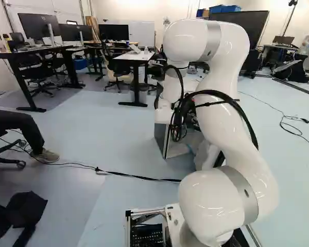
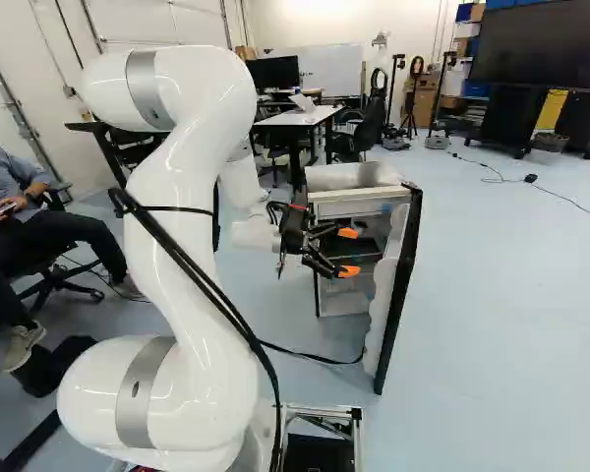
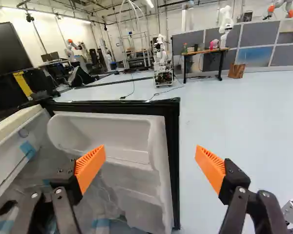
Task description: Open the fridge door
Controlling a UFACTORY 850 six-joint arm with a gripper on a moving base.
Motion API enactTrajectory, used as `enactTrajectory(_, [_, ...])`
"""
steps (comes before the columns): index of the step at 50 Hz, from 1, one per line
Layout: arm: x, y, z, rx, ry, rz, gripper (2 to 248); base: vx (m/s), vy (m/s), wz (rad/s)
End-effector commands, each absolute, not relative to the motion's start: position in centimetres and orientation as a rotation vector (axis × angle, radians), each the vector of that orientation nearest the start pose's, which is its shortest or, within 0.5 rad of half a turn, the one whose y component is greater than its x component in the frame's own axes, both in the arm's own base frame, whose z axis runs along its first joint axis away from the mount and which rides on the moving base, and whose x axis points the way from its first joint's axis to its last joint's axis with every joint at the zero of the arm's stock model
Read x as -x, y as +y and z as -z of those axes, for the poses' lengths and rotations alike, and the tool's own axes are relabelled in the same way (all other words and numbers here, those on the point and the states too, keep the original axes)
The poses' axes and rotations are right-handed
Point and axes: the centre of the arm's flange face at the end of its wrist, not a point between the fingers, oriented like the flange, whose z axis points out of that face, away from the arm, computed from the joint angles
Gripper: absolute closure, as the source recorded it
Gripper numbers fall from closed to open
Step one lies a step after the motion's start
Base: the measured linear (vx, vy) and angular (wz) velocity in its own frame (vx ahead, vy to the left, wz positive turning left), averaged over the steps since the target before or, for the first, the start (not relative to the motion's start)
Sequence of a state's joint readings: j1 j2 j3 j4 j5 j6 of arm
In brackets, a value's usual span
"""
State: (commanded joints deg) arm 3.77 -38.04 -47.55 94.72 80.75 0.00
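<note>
The black gripper (image 2: 348,252) holds nothing at the front of the fridge (image 2: 359,209); its jaws are spread wide, and their orange pads (image 3: 90,166) stand well apart on either side of the door's free edge, as the wrist view shows it. The fridge door (image 3: 172,109) is already swung open, standing upright out from the cabinet, with a black rim around a white moulded inner liner (image 3: 107,131) that has bins in it. Inside the fridge, a piece of blue tape (image 3: 28,149) is stuck to the side wall. The white arm (image 2: 192,187) rises on the near side of the fridge and partly hides it in the left base view. A black cable (image 1: 131,176) runs along the pale blue floor (image 1: 118,134) on the fridge's near side. Beyond the fridge are a white-topped desk (image 2: 315,114) bearing a laptop (image 2: 302,102), a whiteboard (image 2: 334,74) and a large dark screen (image 2: 541,44); another robot (image 3: 163,68) stands far past the door.
</note>
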Motion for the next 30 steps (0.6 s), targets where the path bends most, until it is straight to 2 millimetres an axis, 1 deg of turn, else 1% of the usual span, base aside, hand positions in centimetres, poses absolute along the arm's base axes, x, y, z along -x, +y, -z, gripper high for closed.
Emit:
enactTrajectory(13, [-48.5,-8.4,-26.2,-1.181,-1.523,-1.241,3,0.000,0.000,0.000])
enactTrajectory(30, [-50.2,-12.2,-26.2,-1.090,-1.592,-1.210,3,0.000,0.000,0.000])
